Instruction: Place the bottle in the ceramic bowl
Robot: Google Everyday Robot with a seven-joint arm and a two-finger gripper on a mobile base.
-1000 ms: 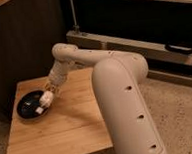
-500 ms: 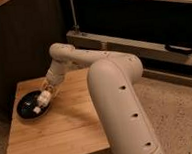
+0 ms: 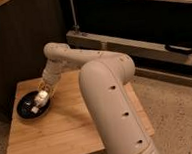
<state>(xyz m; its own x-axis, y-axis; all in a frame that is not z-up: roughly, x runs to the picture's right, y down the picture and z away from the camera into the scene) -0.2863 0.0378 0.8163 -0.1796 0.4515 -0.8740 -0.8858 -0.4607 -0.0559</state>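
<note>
the gripper (image 3: 42,95) has been moved further over the ceramic bowl (image 3: 25,108), clamped on the slim white bottle (image 3: 39,99), whose lower end is seen beneath it against the glossy black bowl.

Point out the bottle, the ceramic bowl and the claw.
bottle (image 3: 39,99), camera view, on its white body.
ceramic bowl (image 3: 24,105), camera view, on its bare black left inside.
claw (image 3: 44,91), camera view, shut on the bottle above the bowl.

The bottle (image 3: 39,99) — small, white, slim — is held tilted above the bowl (image 3: 25,108), a shallow glossy black dish, with the closed gripper (image 3: 42,94) on it.
</note>
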